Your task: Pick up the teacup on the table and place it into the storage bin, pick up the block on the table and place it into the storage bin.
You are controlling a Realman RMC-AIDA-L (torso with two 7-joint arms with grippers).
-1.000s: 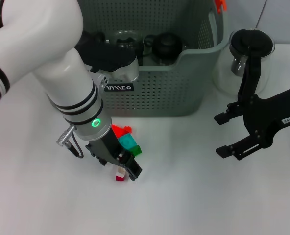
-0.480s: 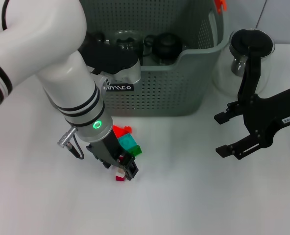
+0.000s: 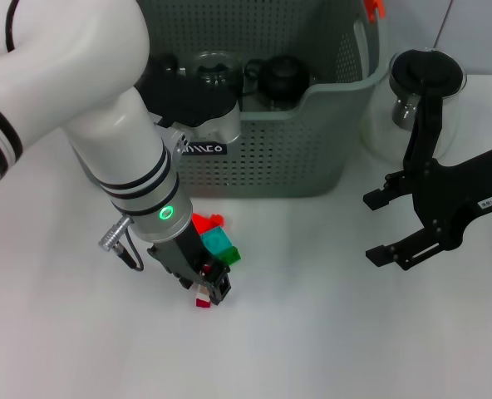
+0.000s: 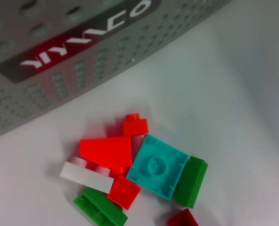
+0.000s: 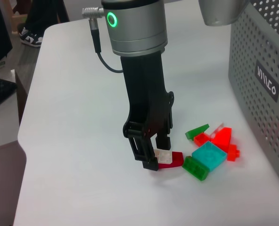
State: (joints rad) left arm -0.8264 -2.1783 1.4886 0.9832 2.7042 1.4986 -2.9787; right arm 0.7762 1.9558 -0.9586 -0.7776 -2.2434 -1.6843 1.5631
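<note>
A small dark red block [image 3: 203, 300] with a white piece on it lies on the white table, also seen in the right wrist view [image 5: 172, 161]. My left gripper [image 3: 208, 288] stands over it pointing down, fingers still open and closing around the block. Beside it lies a pile of red, teal and green blocks [image 3: 216, 239] [image 4: 157, 165]. The grey-green storage bin [image 3: 312, 141] stands just behind. No teacup shows on the table. My right gripper [image 3: 373, 229] hangs open at the right, holding nothing.
Glass and dark vessels [image 3: 282, 77] sit inside the bin. A glass pitcher [image 3: 425, 83] with a black handle stands right of the bin, behind the right arm. The bin's black label [image 4: 78, 37] faces the blocks.
The left gripper's fingers have drawn closer together around the dark red block. The right arm has not moved.
</note>
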